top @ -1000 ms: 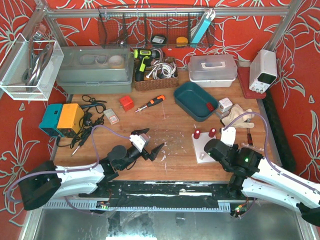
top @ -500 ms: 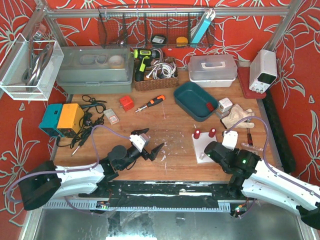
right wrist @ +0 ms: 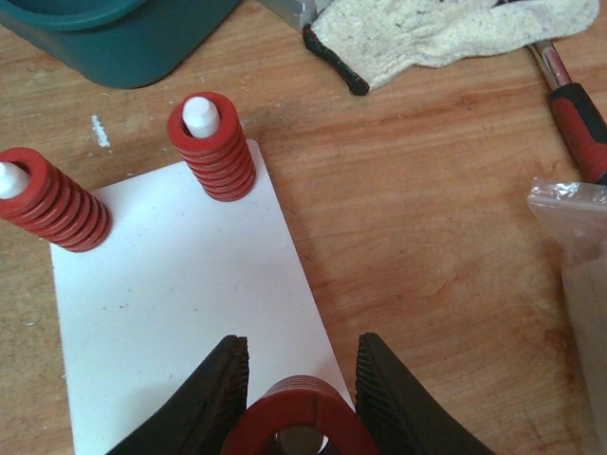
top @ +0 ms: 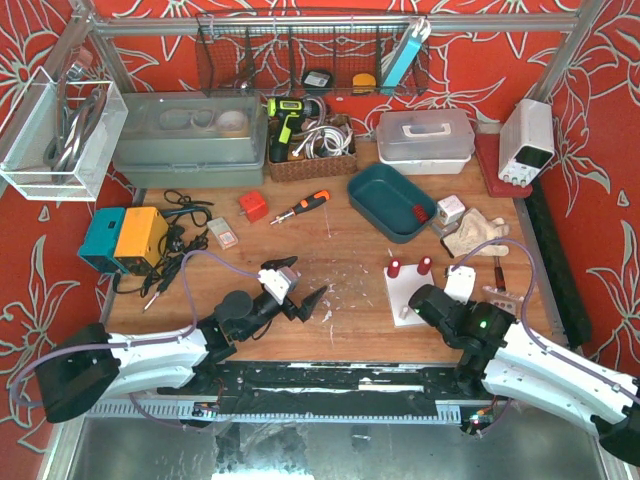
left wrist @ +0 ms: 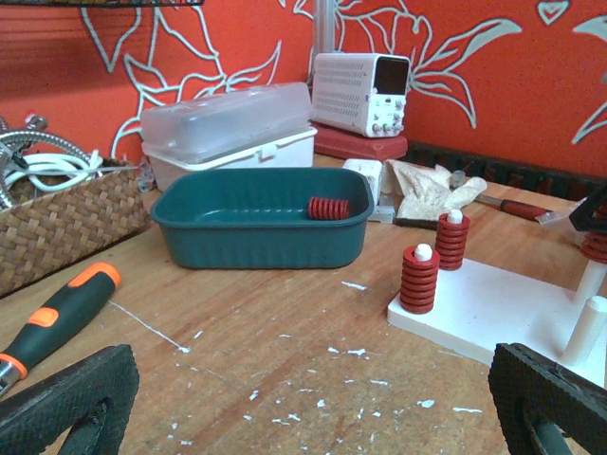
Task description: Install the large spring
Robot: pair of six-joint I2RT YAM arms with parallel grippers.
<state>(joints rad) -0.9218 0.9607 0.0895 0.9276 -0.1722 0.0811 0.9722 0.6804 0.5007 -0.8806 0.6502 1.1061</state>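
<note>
Large spring [right wrist: 299, 422] is hanging above the near corner of the white base plate [right wrist: 180, 284], with the right gripper [right wrist: 302, 349] clamping its outer coils. Well left of the plate, the left gripper [left wrist: 308, 403] is gaping wide, empty. It is looking stiff, light, probably slick; gripping its sides is leaving the bore free for the bare peg [left wrist: 593, 327].

Red wall [top: 480, 75] with a white flower pattern encloses three sides. Wooden table [top: 340, 255], surface scuffed with white specks. Metal rail [top: 150, 27] spans the back; lighting even.
</note>
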